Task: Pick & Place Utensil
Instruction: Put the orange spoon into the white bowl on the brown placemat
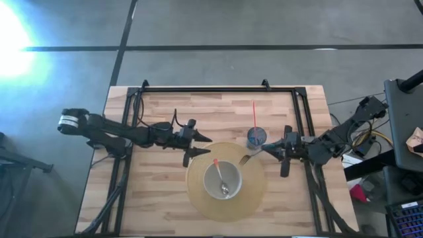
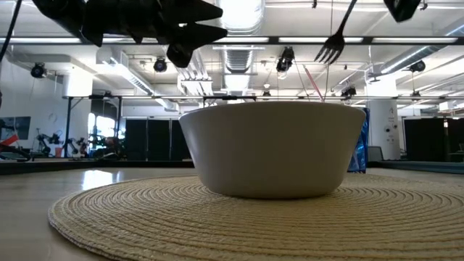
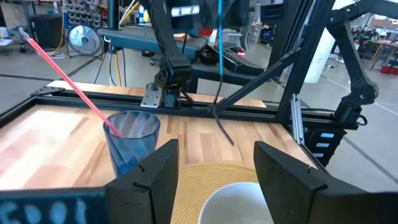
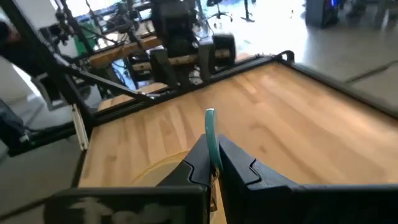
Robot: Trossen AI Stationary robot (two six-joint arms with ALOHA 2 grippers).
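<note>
A white bowl (image 1: 223, 180) stands on a round woven mat (image 1: 198, 198). A spoon (image 1: 223, 182) lies in it, its pink handle end at the bowl's far rim. My right gripper (image 1: 266, 149), right of the bowl and high above the table, is shut on a fork (image 1: 246, 158). The fork's tines (image 2: 330, 49) hang over the mat beside the bowl's far right rim. My left gripper (image 1: 203, 145) hovers open at the bowl's far left and holds nothing; its fingers also show in the left wrist view (image 3: 217, 186). My right gripper pinches the fork's teal handle (image 4: 212, 138) between its two fingers, coming from the table's right side and slanting slightly down. The fork is lifted clear. It slants down toward the bowl with its tines lowest.
A blue cup (image 1: 256, 137) with a red straw (image 1: 254, 114) stands just behind the mat, between the two grippers. A black frame (image 1: 218, 89) runs along the table's far and side edges. Bare wood lies at the far left of the table.
</note>
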